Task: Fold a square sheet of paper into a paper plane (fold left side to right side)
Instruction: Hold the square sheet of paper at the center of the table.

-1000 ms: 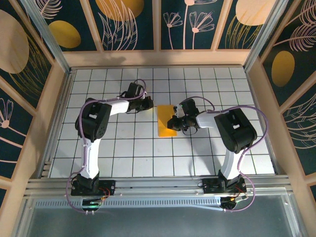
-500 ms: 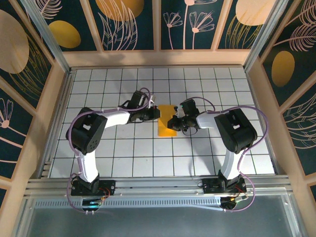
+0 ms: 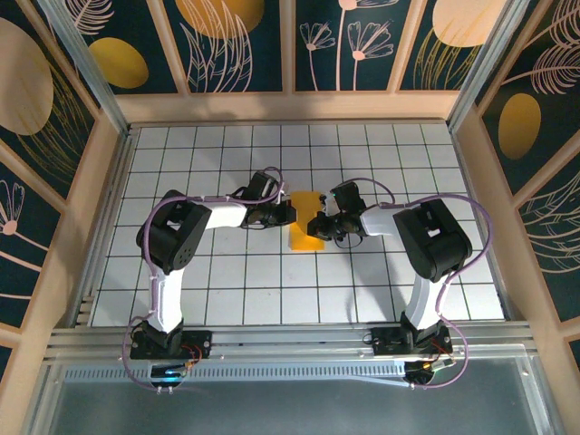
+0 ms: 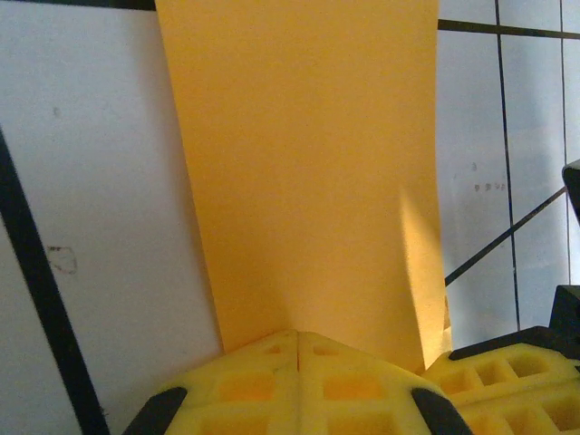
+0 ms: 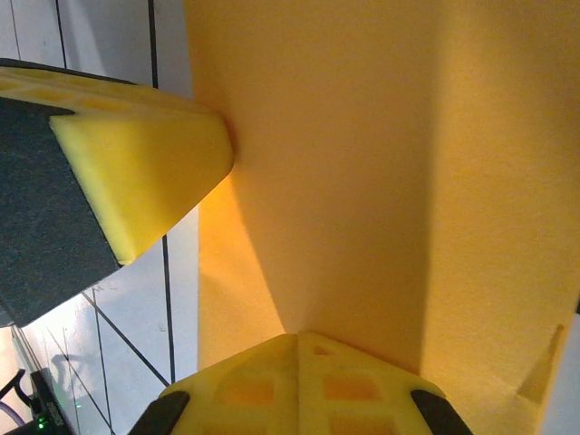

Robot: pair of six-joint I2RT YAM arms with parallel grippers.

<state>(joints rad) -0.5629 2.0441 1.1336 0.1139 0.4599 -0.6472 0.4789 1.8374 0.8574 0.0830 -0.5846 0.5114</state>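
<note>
Currently the square sheet of paper (image 3: 304, 239) reads as a narrow folded strip, lying flat about mid-table (image 3: 227, 299), slightly toward the table's far edge. Its long axis runs from the table's near edge to the far edge. Both short ends are cut square, so you can't call a nose direction.

The left gripper (image 3: 286, 214) sits at the strip's left long edge and the right gripper (image 3: 318, 224) at its right long edge, both roughly halfway along. Both are closed tip to tip.

In the left wrist view, the yellow fingertips (image 4: 263, 372) butt against the paper (image 4: 308, 163). In the right wrist view, the closed fingertips (image 5: 344, 372) meet the paper (image 5: 344, 181), and the left gripper's fingertip (image 5: 145, 163) touches its edge. A lengthwise shade line shows on the sheet there.

You can't tell whether either gripper pinches the paper or only presses on it.
</note>
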